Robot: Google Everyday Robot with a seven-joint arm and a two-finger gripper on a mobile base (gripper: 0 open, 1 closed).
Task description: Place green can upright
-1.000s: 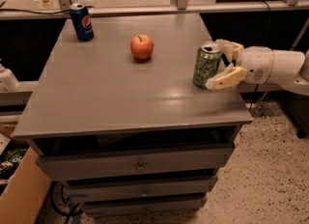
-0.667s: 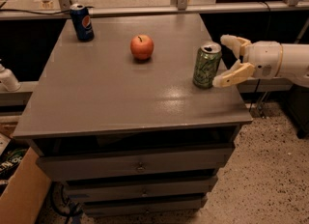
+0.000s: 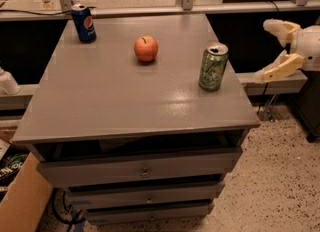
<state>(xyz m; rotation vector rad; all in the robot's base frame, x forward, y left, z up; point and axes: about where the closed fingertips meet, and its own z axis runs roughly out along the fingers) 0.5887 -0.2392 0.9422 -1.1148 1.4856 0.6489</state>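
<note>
Green can stands upright near the right edge of the tabletop, unsupported; placement is judged complete, with no step evidently left. Pincer hangs beyond that edge, fingers spread wide, holding nothing, apart from the can. The arm behind it is cut off by the frame.

Dim overall. Soft glare on the tabletop beside the green can. Brightest at the right edge: the pale gripper, fingers apart.
</note>
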